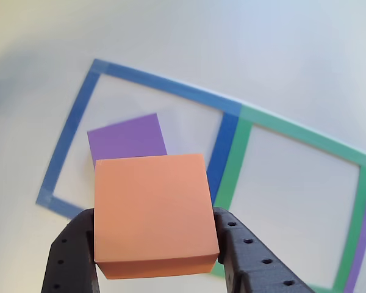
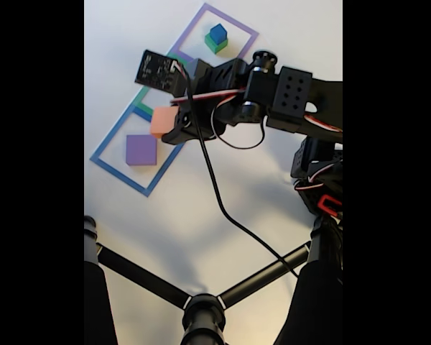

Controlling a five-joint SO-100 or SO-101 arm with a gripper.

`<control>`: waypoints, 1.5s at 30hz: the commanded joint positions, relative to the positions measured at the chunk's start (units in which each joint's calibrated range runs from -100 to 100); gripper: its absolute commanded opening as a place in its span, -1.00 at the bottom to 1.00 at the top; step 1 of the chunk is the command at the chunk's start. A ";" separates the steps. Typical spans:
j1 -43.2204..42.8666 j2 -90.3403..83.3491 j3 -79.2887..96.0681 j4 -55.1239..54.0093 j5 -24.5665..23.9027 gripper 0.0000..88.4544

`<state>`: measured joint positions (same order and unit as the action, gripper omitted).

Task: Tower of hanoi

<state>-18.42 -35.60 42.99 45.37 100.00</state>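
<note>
My gripper (image 1: 155, 235) is shut on the orange block (image 1: 152, 210), its black fingers (image 1: 70, 250) pressing both sides, and holds it in the air above the table. Below and just beyond it the flat purple block (image 1: 127, 138) lies inside the blue taped square. The fixed view shows the orange block (image 2: 161, 121) held at the gripper (image 2: 167, 123), up and right of the purple block (image 2: 141, 149). The small blue cube (image 2: 218, 32) sits on the green block (image 2: 215, 44) inside the purple taped square at the top.
Three taped square outlines run in a row on the white table: blue (image 1: 79, 110), green (image 1: 293, 131) and purple (image 2: 233, 21). A black tripod (image 2: 201, 309) spreads its legs across the lower fixed view. A black cable (image 2: 223, 205) hangs from the arm.
</note>
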 commanded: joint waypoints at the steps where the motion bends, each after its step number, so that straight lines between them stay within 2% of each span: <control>1: -1.97 -1.18 8.58 -18.54 0.00 -0.79; 7: -2.20 3.95 18.75 -38.86 0.00 -0.78; 17: -1.59 19.50 18.12 -56.91 0.00 -0.78; 45: -3.73 29.03 20.39 -66.86 0.00 -0.77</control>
<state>-22.32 -6.68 64.06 -18.82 99.62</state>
